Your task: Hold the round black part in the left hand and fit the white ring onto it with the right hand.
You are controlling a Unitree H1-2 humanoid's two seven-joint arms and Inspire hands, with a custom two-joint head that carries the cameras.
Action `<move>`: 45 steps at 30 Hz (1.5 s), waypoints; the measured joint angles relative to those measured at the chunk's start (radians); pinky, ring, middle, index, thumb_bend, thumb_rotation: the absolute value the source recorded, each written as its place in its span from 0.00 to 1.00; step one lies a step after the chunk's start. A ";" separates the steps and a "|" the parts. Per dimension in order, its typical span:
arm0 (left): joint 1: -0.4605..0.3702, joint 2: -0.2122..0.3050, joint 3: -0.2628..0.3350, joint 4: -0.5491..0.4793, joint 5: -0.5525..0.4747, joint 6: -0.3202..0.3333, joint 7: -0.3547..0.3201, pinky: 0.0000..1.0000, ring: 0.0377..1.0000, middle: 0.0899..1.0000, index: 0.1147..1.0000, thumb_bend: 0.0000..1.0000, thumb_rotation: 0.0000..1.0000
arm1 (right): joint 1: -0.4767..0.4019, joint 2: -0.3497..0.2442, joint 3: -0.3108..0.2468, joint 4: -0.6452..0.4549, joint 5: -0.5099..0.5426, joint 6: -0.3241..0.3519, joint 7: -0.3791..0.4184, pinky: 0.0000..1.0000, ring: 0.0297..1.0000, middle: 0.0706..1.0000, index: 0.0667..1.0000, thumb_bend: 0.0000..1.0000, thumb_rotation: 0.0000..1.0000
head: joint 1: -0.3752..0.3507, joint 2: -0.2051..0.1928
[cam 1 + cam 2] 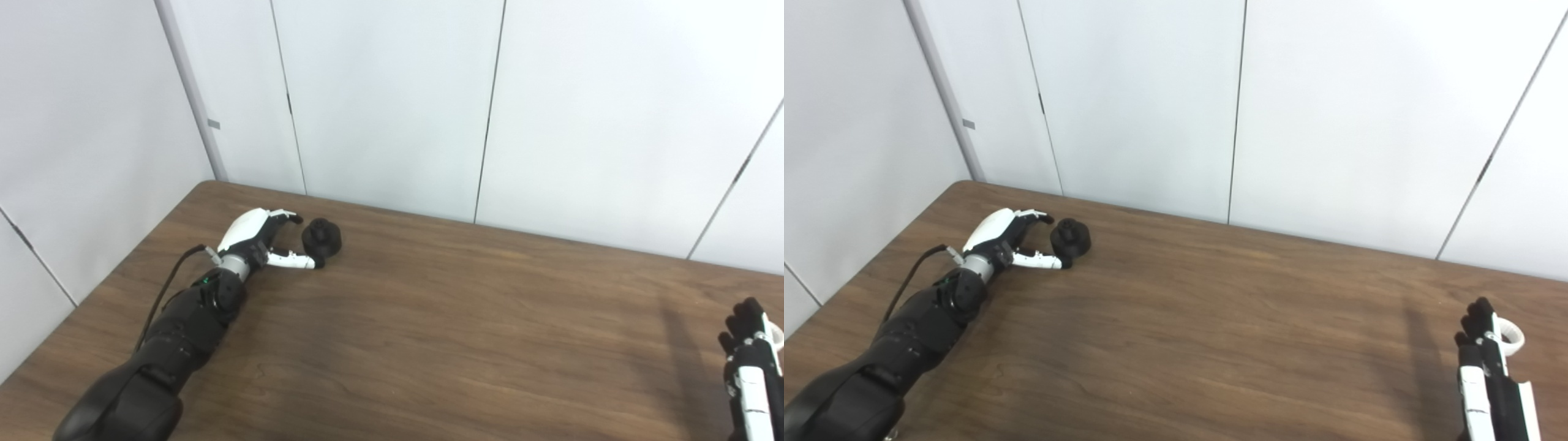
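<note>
The round black part (pixel 321 237) is a small, squat, matte black cylinder with a narrower knob on top. It sits on the tabletop (pixel 441 331) toward the far left, at about ten o'clock from the middle of the wood. The left hand (pixel 264 240), white-shelled with dark fingertips, lies at the part's nine o'clock side with its fingers spread wide: the upper fingers (pixel 288 215) reach toward the top of the part and the thumb (pixel 294 261) stretches along the wood below it, its tip touching or just beside the base. The hand has not closed on the part.

The white ring (pixel 1511 338) is a thin pale hoop at the near right, about four o'clock, seen just beside the dark fingertips of the right hand (pixel 1485 346). Whether that hand grips the ring or only rests beside it cannot be told; the hand stands edge-on at the picture's border.

The tabletop is dark brown wood grain with a rounded far-left corner. Behind it stand plain pale grey wall panels (pixel 386 104) divided by thin dark vertical seams.
</note>
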 measured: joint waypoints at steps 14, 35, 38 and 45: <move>-0.022 -0.020 -0.012 0.033 -0.004 -0.038 0.001 1.00 0.97 0.91 0.75 1.00 0.30 | -0.001 0.005 -0.001 0.000 -0.002 0.003 -0.001 1.00 0.99 0.99 1.00 0.38 0.85 | -0.006 -0.002; -0.057 -0.029 -0.062 0.068 0.010 -0.121 0.032 1.00 0.92 0.74 0.41 0.52 0.05 | -0.004 0.016 -0.003 -0.002 0.004 0.000 -0.002 1.00 0.99 1.00 1.00 0.40 0.86 | 0.006 0.015; -0.060 -0.023 -0.067 0.068 0.016 -0.122 0.031 1.00 0.92 0.74 0.41 0.52 0.05 | -0.005 0.016 -0.004 -0.002 0.010 0.000 -0.002 1.00 0.99 1.00 1.00 0.41 0.86 | 0.009 0.012; -0.060 -0.016 -0.071 0.062 0.017 -0.123 0.022 1.00 0.92 0.74 0.41 0.52 0.05 | -0.007 0.018 -0.004 -0.002 -0.002 0.000 -0.011 1.00 0.99 1.00 1.00 0.41 0.88 | 0.009 0.014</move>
